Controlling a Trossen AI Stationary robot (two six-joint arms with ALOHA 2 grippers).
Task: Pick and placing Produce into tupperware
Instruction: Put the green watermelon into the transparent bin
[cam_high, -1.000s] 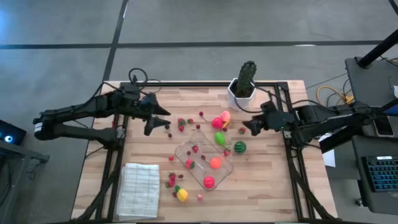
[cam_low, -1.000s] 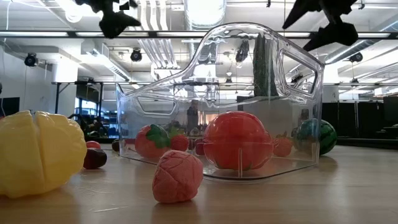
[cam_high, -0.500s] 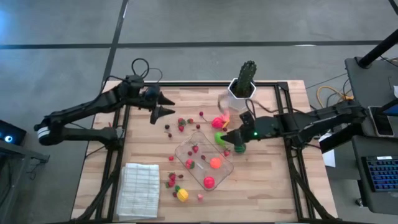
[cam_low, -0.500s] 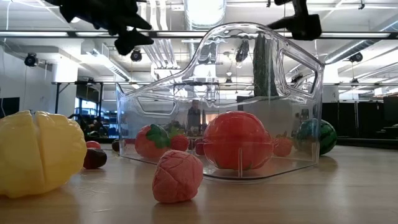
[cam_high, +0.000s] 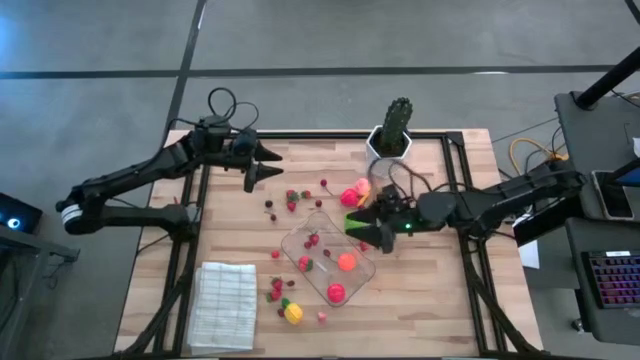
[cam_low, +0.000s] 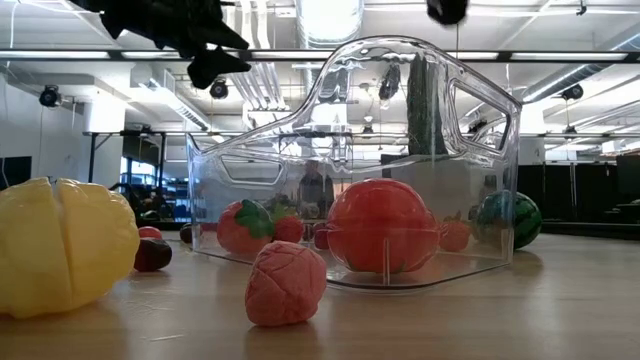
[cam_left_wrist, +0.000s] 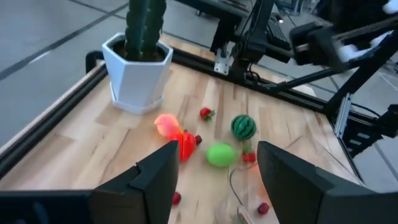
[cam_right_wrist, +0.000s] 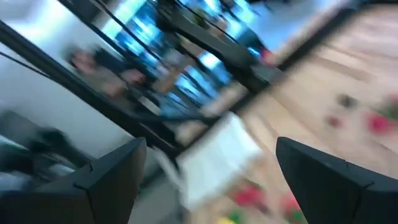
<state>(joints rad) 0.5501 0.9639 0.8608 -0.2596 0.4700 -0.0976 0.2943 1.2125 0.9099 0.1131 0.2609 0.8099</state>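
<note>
left pincer (cam_high: 268, 166) raised, right pincer (cam_high: 366, 223) stretched inward (both spread).

Tupperware (cam_high: 327, 263) at frame centre on the counter (cam_high: 430, 300), folded cloth (cam_high: 223, 305) lower left, potted cactus (cam_high: 392, 135) upper centre-right, loose produce (cam_high: 300, 195) scattered above and left of the tupperware, several pieces inside it

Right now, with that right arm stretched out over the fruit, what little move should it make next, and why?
Probably lower the right tool, fingers open and empty, onto the green fruit by the tupperware's far edge. That piece lies on the table, outside the container, and the tool hovers about over it. The left tool waits near the table's far left corner.
</note>
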